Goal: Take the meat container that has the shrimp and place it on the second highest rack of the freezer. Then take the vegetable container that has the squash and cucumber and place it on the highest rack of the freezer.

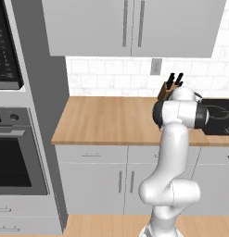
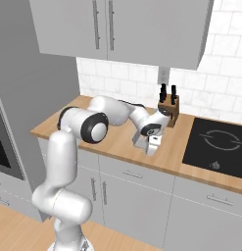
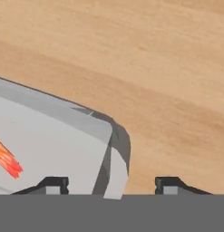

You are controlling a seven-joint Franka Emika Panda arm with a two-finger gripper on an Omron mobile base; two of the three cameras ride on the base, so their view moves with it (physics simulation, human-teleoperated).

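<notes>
Simulated kitchen, wooden counter (image 2: 117, 142) running under white wall cabinets (image 1: 130, 25). In the right base view the white arm reaches from lower left toward frame center, w/ the gripper (image 2: 151, 145) pointing down at the counter, just below a knife block (image 2: 169, 109) near the tiled wall; a black cooktop (image 2: 215, 144) sits at right. In the left base view the arm's elbow covers the center-right, knife block (image 1: 169, 88) peeking above it, oven (image 1: 16, 152) at left edge. In the hand view the grey container (image 3: 63, 136) fills the lower left, its rounded corner rim standing between the two dark fingertips (image 3: 53, 185); an orange-red piece (image 3: 7, 159), prob. the shrimp, lies inside at the left edge. Jaws straddle the rim w/ gaps either side, not pressing it; can't tell if they grip.
</notes>
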